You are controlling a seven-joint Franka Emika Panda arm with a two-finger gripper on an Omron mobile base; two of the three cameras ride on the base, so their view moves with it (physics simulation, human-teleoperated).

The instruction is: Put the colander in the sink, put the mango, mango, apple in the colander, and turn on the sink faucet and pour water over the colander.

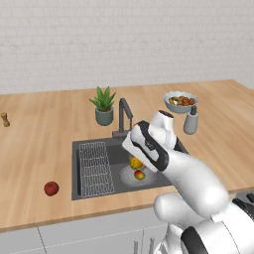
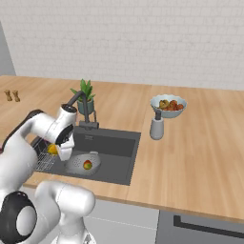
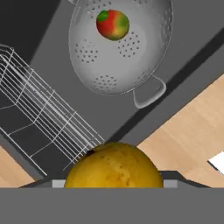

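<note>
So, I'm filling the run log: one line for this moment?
claw: shut on yellow mango, above sink | colander: in sink, holds red-green mango | apple: on counter

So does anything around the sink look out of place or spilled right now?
Nothing is spilled or damaged. The colander sits upright in the sink with one mango inside. The end effector holds the second mango above the basin. The apple waits on the counter, left of the sink.

No text, label, brand or number is showing clearly enough to read on anything in these pictures.
</note>
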